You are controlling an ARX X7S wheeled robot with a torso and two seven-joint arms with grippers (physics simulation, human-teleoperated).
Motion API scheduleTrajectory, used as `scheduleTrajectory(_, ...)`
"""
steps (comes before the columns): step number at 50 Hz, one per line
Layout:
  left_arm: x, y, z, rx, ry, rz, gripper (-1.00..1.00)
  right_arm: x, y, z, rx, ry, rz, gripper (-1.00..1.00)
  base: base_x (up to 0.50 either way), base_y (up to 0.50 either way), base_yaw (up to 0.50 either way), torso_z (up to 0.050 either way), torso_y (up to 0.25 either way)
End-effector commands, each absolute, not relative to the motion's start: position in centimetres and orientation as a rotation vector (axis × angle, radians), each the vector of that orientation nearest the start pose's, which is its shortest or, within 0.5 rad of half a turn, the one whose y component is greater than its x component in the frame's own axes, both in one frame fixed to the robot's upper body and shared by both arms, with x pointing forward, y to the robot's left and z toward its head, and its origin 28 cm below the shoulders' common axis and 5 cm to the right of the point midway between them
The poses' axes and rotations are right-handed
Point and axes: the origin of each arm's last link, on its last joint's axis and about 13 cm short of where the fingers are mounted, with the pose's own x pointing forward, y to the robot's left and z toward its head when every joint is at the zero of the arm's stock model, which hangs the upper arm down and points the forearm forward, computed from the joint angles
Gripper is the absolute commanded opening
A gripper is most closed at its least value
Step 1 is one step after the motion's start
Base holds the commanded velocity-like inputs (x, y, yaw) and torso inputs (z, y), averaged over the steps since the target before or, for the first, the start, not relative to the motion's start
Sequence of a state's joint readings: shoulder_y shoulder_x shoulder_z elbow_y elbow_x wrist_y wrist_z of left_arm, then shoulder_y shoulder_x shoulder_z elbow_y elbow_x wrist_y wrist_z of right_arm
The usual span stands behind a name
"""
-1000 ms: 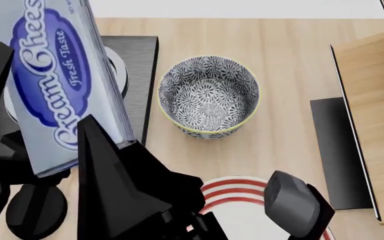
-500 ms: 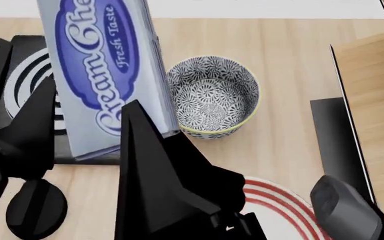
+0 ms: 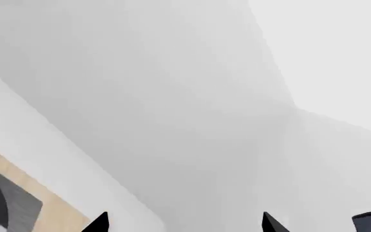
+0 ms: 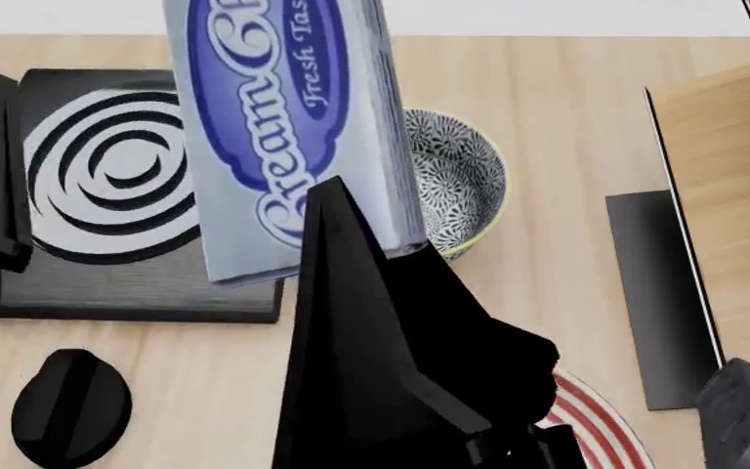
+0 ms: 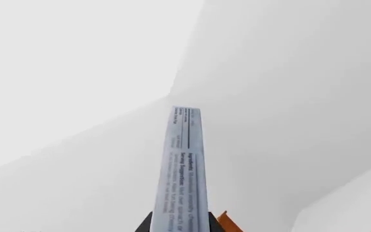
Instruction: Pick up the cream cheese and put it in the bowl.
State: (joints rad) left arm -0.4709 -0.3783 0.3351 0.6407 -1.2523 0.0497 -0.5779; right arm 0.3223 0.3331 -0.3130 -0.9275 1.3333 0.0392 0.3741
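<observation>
One flat light-blue box, the cream cheese (image 4: 290,127), is held up high in our right gripper (image 4: 349,254), pinched between its black pointy fingers (image 4: 349,322). It has a dark-blue oval with curly white letters. It hangs in front of the round bowl (image 4: 460,181), which has tiny blue-and-white flowers. Our left gripper (image 3: 182,223) shows two tips apart, holding nothing.

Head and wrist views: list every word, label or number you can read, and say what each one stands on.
"Cream Ch…" in white script on the dark-blue oval of the cream cheese; the top edge of the head view cuts the second word.
"Fresh Tas…" in small white letters beside it on the same oval, also cut off.
Fine print on the box's narrow side, seen in the right wrist view: too small and blurred to read.
Nothing else carries text.
</observation>
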Motion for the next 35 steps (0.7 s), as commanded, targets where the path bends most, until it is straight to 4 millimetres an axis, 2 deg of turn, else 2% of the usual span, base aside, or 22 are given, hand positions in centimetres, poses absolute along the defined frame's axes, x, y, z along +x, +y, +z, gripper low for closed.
scheduleTrajectory(1,21.7,17.4,22.1,-0.563,-0.489,-0.186,1.0,15.0,-6.3,23.7,0.893,-0.512,0.711,-1.0,0.0,0.0,0.0,0.0,0.0)
scheduleTrajectory(10,22.0,16.4,20.8,-0.265,-0.547,-0.075,1.0,15.3,-6.4,23.7,0.766,-0.519,0.62,-1.0,0.0,0.0,0.0,0.0,0.0)
scheduleTrajectory(12,22.4,16.6,20.5,-0.206,-0.536,-0.033,1.0,15.3,-6.5,23.7,0.797,-0.499,0.636,-1.0,0.0,0.0,0.0,0.0,0.005)
scheduleTrajectory(20,23.6,16.7,19.1,-0.018,-0.506,0.084,1.0,15.4,-6.9,23.9,0.677,-0.51,0.55,-1.0,0.0,0.0,0.0,0.001,0.0)
scheduleTrajectory(21,23.7,16.7,18.9,0.046,-0.536,0.127,1.0,15.4,-7.0,23.9,0.68,-0.501,0.554,-1.0,0.0,0.0,0.0,0.0,0.0)
scheduleTrajectory(29,24.3,16.8,17.5,0.118,-0.462,0.19,1.0,15.2,-7.3,24.1,0.591,-0.512,0.507,-1.0,0.0,0.0,0.0,0.0,0.0)
scheduleTrajectory(35,24.6,16.7,17.0,0.101,-0.386,0.154,1.0,15.1,-7.3,24.1,0.524,-0.517,0.483,-1.0,0.0,0.0,0.0,0.0,0.002)
